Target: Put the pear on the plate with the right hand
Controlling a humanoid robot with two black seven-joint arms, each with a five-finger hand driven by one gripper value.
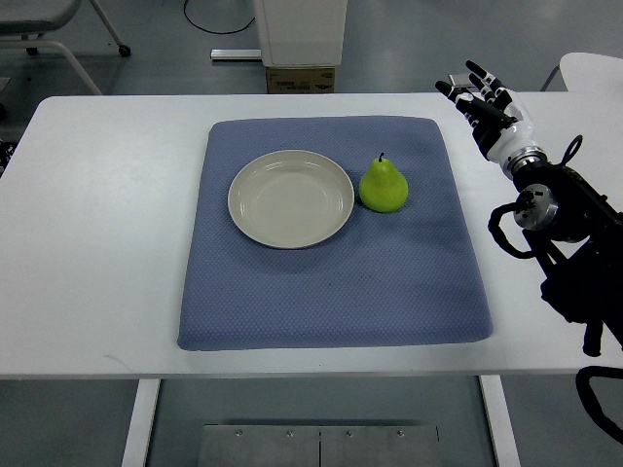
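A smooth white counter [107, 243] lies under me, grey floor and a cardboard box [300, 79] beyond it at twelve o'clock. A quilted blue mat [331, 292] covers its middle. On the mat sits a round, shallow cream plate [291, 197], and just beside it at three o'clock stands the glossy green pear [384, 184], stem up. My right hand [482, 105] hovers at two o'clock off the mat, fingers spread, holding nothing.
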